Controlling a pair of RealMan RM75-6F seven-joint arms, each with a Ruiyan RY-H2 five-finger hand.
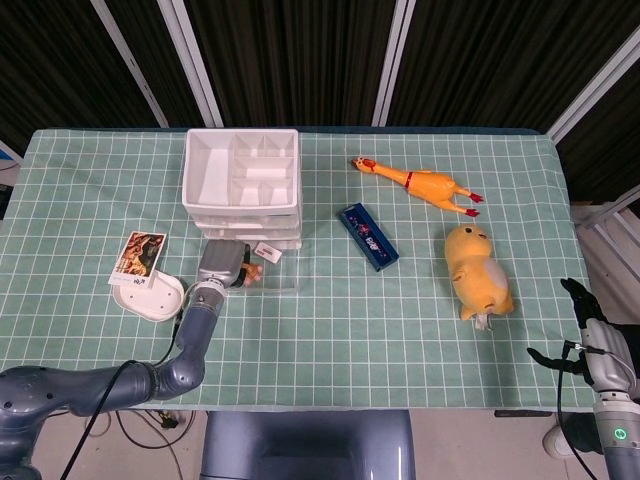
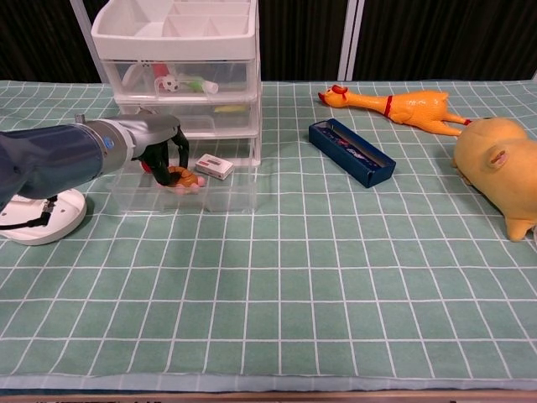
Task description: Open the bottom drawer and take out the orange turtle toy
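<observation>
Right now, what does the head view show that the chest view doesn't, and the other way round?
Only the head view shows the right hand off the table's right edge, holding nothing, and the picture card. Only the chest view shows the items inside the upper clear drawers from the front. Both show the left hand with its fingers around the orange turtle toy in the open bottom drawer, plus the rubber chicken.

Orange turtle toy (image 2: 183,177) inside open bottom drawer (image 2: 220,197) (clear plastic).
</observation>
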